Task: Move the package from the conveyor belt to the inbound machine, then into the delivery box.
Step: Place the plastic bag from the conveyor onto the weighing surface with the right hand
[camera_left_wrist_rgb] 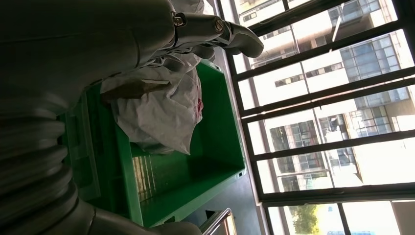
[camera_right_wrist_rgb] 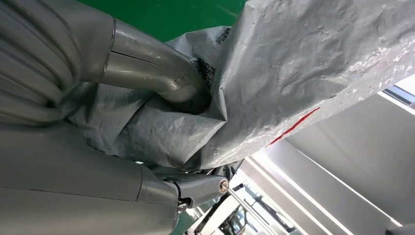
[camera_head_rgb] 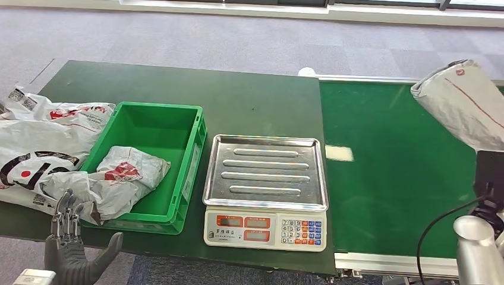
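Observation:
My right hand [camera_right_wrist_rgb: 147, 73] grips a grey plastic package [camera_head_rgb: 460, 104] with a red stripe, its thumb pressed into the crumpled wrap [camera_right_wrist_rgb: 303, 73]. The package hangs tilted above the right end of the green conveyor belt [camera_head_rgb: 392, 172]. The inbound machine, a scale with a steel pan [camera_head_rgb: 265, 169], stands bare in the middle. To its left sits the green delivery box [camera_head_rgb: 178, 119] with a white and red package [camera_head_rgb: 128, 175] inside. My left hand [camera_head_rgb: 71, 252] hovers open at the box's near left corner, fingers [camera_left_wrist_rgb: 215, 29] spread above that package [camera_left_wrist_rgb: 161, 112].
Several white and red bags [camera_head_rgb: 41, 142] lie piled on the dark green table [camera_head_rgb: 249, 101] left of the box. The scale's keypad [camera_head_rgb: 300, 231] faces me at the table's front edge. A white label [camera_head_rgb: 339, 153] lies on the belt.

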